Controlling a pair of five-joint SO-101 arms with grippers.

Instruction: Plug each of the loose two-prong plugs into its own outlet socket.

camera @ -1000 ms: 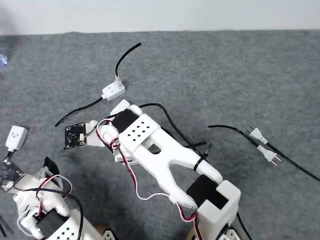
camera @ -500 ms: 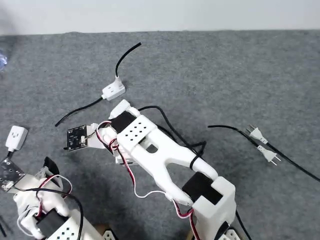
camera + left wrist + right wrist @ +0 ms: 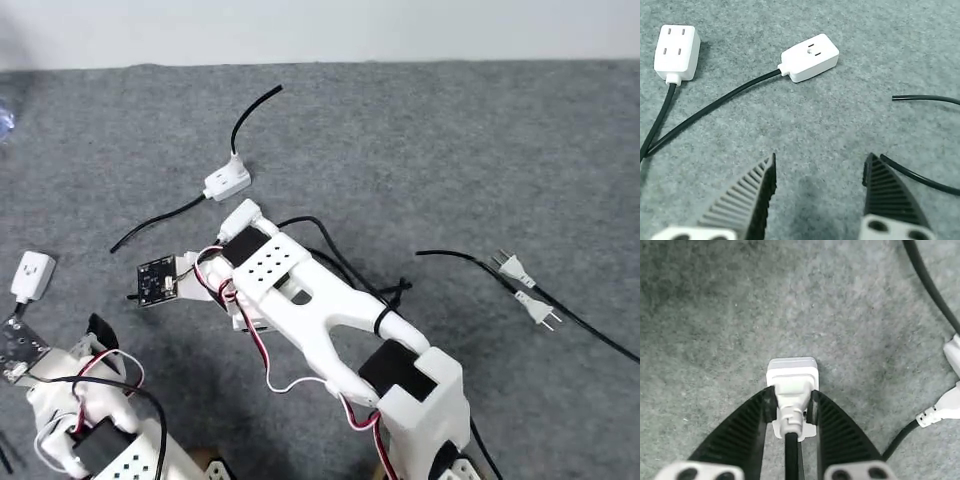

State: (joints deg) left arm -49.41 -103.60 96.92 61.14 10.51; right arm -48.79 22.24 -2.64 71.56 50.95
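My right gripper (image 3: 791, 401) is shut on a white two-prong plug (image 3: 791, 376) with a black cord, its front end down at a white outlet socket. In the high view this plug (image 3: 243, 213) is hidden under the right arm. Two loose white plugs (image 3: 514, 267) (image 3: 536, 309) lie at the far right on black cords. A second white outlet socket (image 3: 227, 181) lies just beyond the held plug, another (image 3: 31, 274) at the left edge. My left gripper (image 3: 817, 185) is open above bare carpet, short of the sockets (image 3: 810, 56) (image 3: 677, 47).
Black cords (image 3: 340, 255) trail under and beside the right arm, and one (image 3: 925, 98) ends near the left gripper. The left arm (image 3: 80, 420) sits at the bottom left corner. Grey carpet spreads open across the back and right.
The right arm's elbow has shifted left and its wrist has turned slightly, still holding the plug. The left arm has not moved.
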